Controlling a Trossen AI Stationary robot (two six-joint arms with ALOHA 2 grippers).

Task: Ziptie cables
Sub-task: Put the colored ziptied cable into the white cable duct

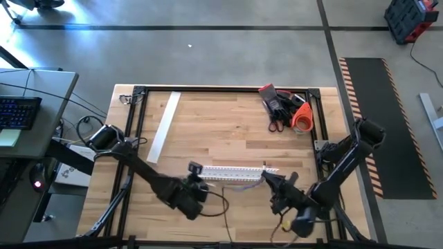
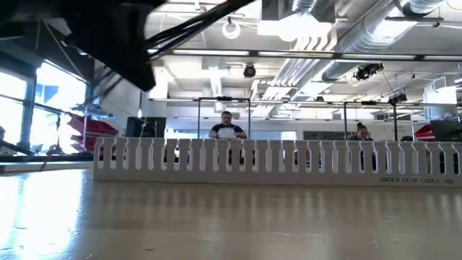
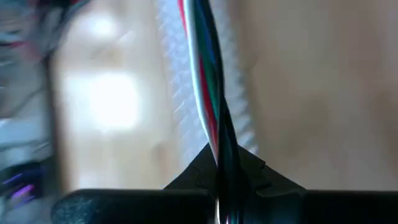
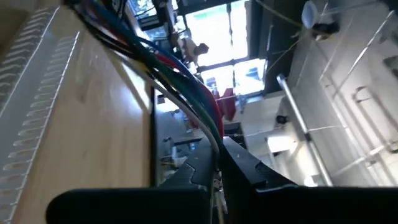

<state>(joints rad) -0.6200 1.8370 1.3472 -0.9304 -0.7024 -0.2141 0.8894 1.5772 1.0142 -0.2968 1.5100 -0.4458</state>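
The cables (image 1: 239, 185) are strung lengthwise just beside the near side of the slotted white channel (image 1: 232, 172), long axis parallel to it, with the left tool (image 1: 197, 187) clamped on the bundle at the channel's left end and the right tool (image 1: 273, 185) clamped on it at the channel's right end. "UNDER DESK CABLE" is read on the channel's wall in the low view; the rest of the print is too small. Bare counter (image 1: 228, 131) is left beyond the channel's far side, up to a flat white strip (image 1: 165, 126) and a tool heap (image 1: 285, 107) near the far edge.
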